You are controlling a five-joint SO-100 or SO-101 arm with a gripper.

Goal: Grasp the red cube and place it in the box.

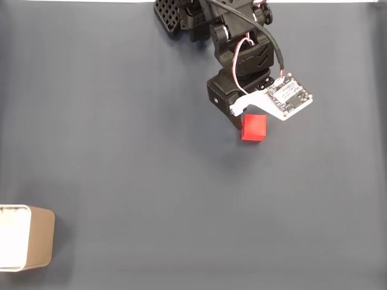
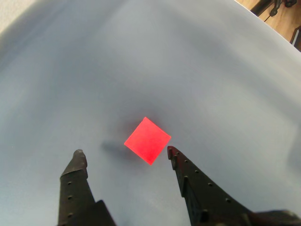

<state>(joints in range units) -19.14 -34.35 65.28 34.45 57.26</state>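
Red cube (image 2: 147,140) | on tabletop (image 2: 211,70), corner-on | looks rigid, light | fingers (image 2: 79,162) apart, unclamped | I'd pinch opposite flat faces

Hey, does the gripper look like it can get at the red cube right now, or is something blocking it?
Probably yes. In the wrist view the gripper is open, the red cube sits just ahead between the fingertips, and bare grey table surrounds it. The cube is turned corner-on to the fingers.
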